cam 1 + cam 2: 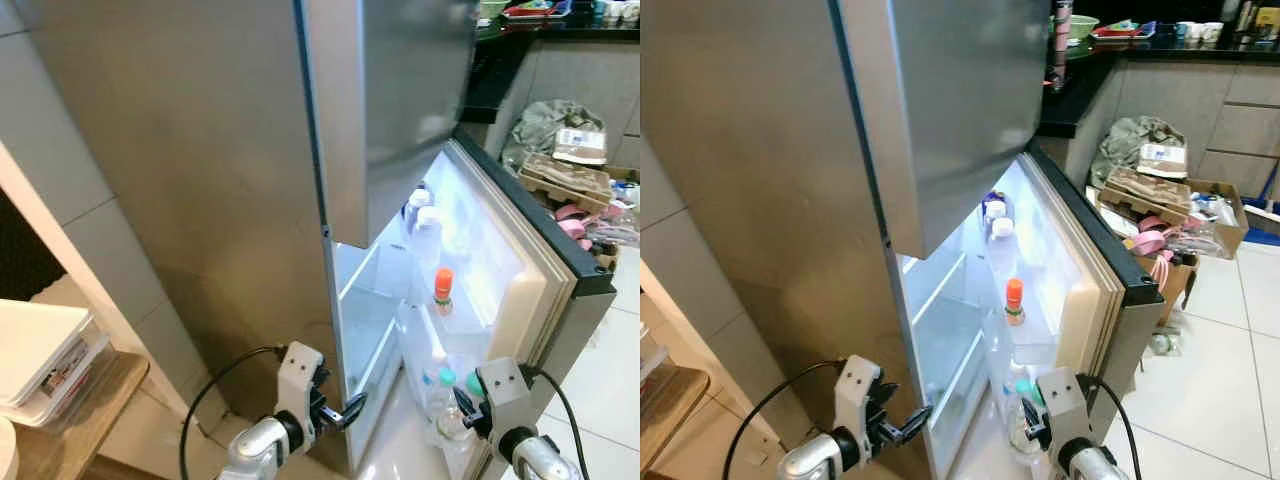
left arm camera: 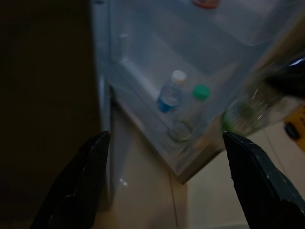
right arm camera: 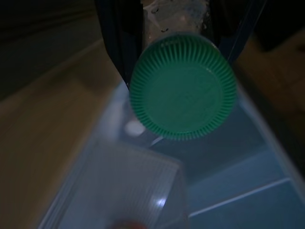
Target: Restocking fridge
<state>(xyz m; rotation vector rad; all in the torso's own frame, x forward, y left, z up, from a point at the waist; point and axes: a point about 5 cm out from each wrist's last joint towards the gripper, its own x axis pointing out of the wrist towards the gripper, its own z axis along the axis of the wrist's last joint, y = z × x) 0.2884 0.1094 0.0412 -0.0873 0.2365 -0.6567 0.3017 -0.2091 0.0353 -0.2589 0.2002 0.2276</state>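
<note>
The steel fridge (image 1: 200,180) has its lower door (image 1: 545,262) swung open to the right, and the inside is lit. In the door shelves stand white-capped bottles (image 1: 427,228), an orange-capped bottle (image 1: 443,290) and, lowest, a green-capped bottle (image 1: 446,378) beside a blue-labelled one (image 2: 169,98). My right gripper (image 1: 466,402) is low beside the door's bottom shelf, shut on a clear bottle with a green cap (image 3: 183,86); dark fingers (image 3: 119,43) flank its neck. My left gripper (image 1: 350,408) is open by the fridge's lower front edge, with nothing between its fingers (image 2: 81,186).
A cardboard box (image 1: 565,175) and bags of clutter lie on the tiled floor (image 1: 610,370) behind the open door. A dark kitchen counter (image 1: 510,35) runs along the back. At my left, white containers (image 1: 40,350) sit on a wooden top (image 1: 75,420).
</note>
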